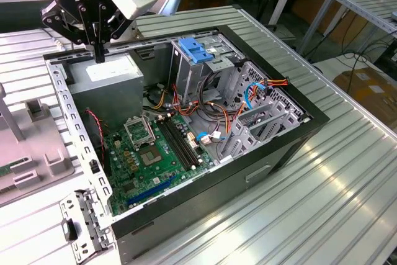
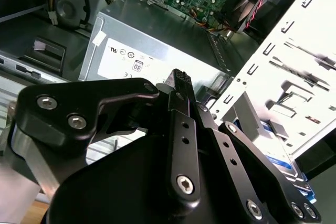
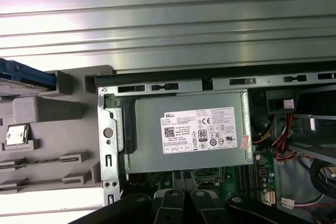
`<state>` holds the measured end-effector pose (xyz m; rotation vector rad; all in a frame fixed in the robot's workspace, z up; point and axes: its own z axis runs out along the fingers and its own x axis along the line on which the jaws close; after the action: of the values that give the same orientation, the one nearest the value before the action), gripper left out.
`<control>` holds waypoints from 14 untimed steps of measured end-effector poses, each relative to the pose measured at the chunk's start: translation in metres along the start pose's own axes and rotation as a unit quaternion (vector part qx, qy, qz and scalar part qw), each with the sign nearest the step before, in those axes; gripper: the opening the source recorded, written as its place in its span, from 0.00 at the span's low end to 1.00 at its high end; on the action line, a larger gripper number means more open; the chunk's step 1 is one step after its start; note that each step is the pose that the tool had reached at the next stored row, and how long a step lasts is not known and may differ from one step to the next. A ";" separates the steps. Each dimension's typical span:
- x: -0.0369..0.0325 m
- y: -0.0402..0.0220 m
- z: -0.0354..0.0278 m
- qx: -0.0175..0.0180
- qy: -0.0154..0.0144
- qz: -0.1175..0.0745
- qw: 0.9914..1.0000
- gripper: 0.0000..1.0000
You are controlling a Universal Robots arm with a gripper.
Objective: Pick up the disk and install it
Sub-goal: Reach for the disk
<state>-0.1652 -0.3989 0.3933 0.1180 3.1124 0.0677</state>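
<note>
My hand (image 3: 178, 205) hangs over the open computer case (image 3: 173, 75), its black links above the power-supply box. Just beside the green motherboard lies this grey box (image 3: 149, 129), white label (image 3: 198, 129) facing up (red and yellow wires (image 3: 278, 140) bunch beside it, on the side away from the case's perforated metal wall (image 3: 107, 135)). Outside that wall, just beside it on the ribbed metal counter (image 3: 184, 24), sits a grey plastic holder (image 3: 47, 111) with narrow slots, a small silver square chip (image 3: 16, 135) in one pocket and the disk (image 3: 21, 72) showing a blue rail at its far corner.
</note>
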 end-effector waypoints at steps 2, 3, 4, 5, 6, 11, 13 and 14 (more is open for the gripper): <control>0.0012 -0.0001 -0.0001 0.000 0.000 0.000 1.000 0.11; 0.0019 -0.0001 -0.0001 0.000 0.000 0.000 1.000 0.11; 0.0024 -0.0002 0.0000 0.000 0.000 0.000 1.000 0.11; 0.0033 -0.0003 -0.0001 0.000 0.000 0.000 1.000 0.11; 0.0044 -0.0004 -0.0001 0.000 0.000 0.000 1.000 0.11; 0.0096 -0.0007 -0.0003 0.000 0.000 0.000 1.000 0.11; 0.0114 -0.0009 -0.0004 0.000 0.000 0.000 1.000 0.11; 0.0121 -0.0009 -0.0004 0.000 0.000 0.000 1.000 0.11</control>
<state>-0.1773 -0.3989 0.3933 0.1179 3.1125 0.0676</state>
